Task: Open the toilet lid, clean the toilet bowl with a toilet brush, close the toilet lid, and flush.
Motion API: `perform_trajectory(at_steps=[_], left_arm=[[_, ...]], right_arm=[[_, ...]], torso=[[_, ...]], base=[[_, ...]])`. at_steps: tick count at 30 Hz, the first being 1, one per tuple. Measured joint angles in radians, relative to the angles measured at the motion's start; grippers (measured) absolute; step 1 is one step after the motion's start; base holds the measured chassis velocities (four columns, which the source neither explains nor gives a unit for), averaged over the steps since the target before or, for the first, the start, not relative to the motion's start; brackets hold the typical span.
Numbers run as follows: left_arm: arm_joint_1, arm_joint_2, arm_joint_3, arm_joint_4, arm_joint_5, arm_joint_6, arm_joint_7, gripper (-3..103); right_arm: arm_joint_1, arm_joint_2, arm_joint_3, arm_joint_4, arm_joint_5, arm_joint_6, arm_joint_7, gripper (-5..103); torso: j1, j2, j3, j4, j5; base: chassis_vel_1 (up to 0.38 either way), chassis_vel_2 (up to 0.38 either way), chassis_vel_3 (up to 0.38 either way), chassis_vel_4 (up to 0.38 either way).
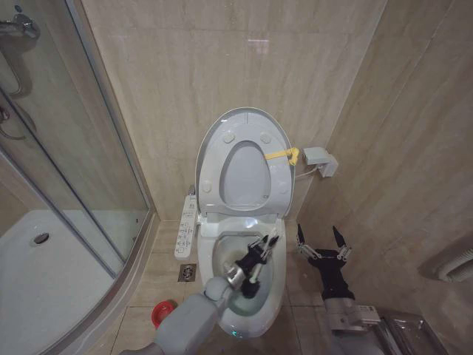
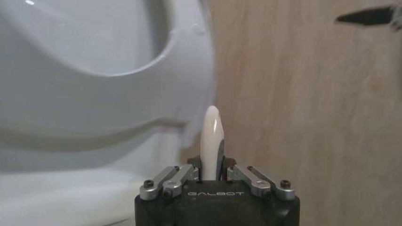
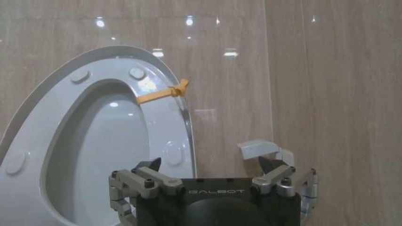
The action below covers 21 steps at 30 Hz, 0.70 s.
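The toilet brush (image 1: 259, 271) reaches down into the toilet bowl (image 1: 277, 299), its handle clenched in the left gripper (image 1: 262, 248). The toilet lid (image 1: 211, 140) stands raised against the wall. Beside the bowl's right rim, the right gripper (image 1: 322, 243) hangs with jaws released.

"GALBOT" stands on the left gripper (image 2: 217, 175) body; likewise on the right gripper (image 3: 215, 175).

Left arm (image 1: 185, 322): smooth grey shell. Both tools black-bodied with silver screwed finger links, white "GALBOT" lettering. Right tool (image 1: 322, 244): black pointed fingertips.
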Motion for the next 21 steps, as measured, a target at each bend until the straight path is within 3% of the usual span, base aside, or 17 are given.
perform_trajectory(at_steps=[7, 21], left_arm=[[-0.031, 0.052, -0.061, 0.039, 0.041, -0.008, -0.001, 19], [0.127, 0.136, -0.093, -0.136, 0.116, -0.031, -0.005, 19]], right_arm=[[0.0, 0.0, 0.0, 0.0, 0.0, 0.0, 0.0, 100], [0.0, 0.0, 0.0, 0.0, 0.0, 0.0, 0.0, 100]], torso=[[0.0, 0.0, 0.0, -0.0002, 0.0002], [0.0, 0.0, 0.0, 0.0001, 0.0004]], base=[[0.0, 0.0, 0.0, 0.0], [0.0, 0.0, 0.0, 0.0]])
